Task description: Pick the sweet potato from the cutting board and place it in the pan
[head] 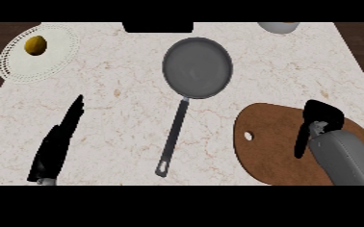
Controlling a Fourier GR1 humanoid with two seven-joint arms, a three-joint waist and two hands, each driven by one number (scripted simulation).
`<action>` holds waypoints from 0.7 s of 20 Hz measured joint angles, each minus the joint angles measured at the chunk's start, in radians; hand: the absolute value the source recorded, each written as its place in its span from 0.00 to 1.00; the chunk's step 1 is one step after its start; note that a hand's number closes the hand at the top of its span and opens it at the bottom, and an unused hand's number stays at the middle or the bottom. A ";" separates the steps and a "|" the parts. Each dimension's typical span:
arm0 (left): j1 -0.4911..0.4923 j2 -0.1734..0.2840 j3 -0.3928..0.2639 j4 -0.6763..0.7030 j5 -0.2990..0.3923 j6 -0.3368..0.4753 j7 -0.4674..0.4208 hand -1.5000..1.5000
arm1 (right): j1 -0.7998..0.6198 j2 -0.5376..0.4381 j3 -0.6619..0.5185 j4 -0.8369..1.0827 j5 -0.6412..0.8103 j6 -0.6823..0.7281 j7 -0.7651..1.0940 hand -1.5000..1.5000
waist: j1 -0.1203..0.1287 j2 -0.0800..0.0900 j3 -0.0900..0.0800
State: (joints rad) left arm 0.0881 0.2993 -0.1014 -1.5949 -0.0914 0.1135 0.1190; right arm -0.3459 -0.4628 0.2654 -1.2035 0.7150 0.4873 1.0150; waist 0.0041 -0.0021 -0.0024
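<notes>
From the head view, a grey pan (197,67) sits near the middle of the pale marble counter (121,101). Its long dark handle points down toward the bottom edge. The pan has nothing in it.

At the right is a brown cutting board (266,144) with a small hole near its left side. The right hand (318,125) is over the board, at its right part. The black fingers are bent down and bunched together — they may be wrapped round something, but I cannot tell, because the hand hides what is under it. The sweet potato does not show anywhere; if it is on the board, the hand covers it. The grey forearm comes in from the lower right corner.

At the left, the left hand (58,142) rests over the counter with its fingers straight and close together, pointing up. It holds nothing.

In the top left corner is a white plate (50,62) with a small yellow fruit (35,45) on it — well away from the pan. A pale bowl (279,27) peeks in at the top edge, on the right.
</notes>
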 measured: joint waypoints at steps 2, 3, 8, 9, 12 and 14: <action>-0.021 0.008 0.020 0.000 0.008 -0.021 0.021 0.50 | -0.011 0.003 -0.025 0.014 0.015 0.003 -0.018 1.00 | 0.000 0.001 0.001; -0.014 0.003 0.022 -0.006 0.000 -0.020 0.018 0.50 | -0.003 0.008 -0.032 0.010 0.028 -0.002 -0.025 1.00 | 0.000 0.000 0.000; 0.017 -0.019 0.021 -0.052 -0.032 -0.024 0.035 0.50 | -0.003 0.045 -0.075 0.030 0.089 -0.043 -0.055 1.00 | 0.000 -0.003 -0.006; 0.023 -0.024 0.022 -0.050 -0.031 -0.029 0.028 0.50 | -0.002 0.046 -0.087 0.033 0.090 -0.043 -0.067 1.00 | 0.001 -0.003 -0.006; 0.004 -0.036 0.031 -0.025 -0.037 -0.036 0.026 0.50 | -0.008 0.057 -0.122 0.040 0.091 -0.047 -0.085 1.00 | -0.001 -0.003 -0.006; 0.006 -0.032 0.043 -0.031 -0.038 -0.046 0.026 0.50 | -0.004 0.065 -0.137 0.044 0.099 -0.055 -0.096 1.00 | 0.000 -0.004 -0.007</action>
State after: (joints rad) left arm 0.0940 0.2676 -0.0580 -1.6264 -0.1290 0.0678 0.1448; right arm -0.3494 -0.3977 0.1282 -1.1595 0.8140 0.4325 0.9188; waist 0.0036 -0.0059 -0.0098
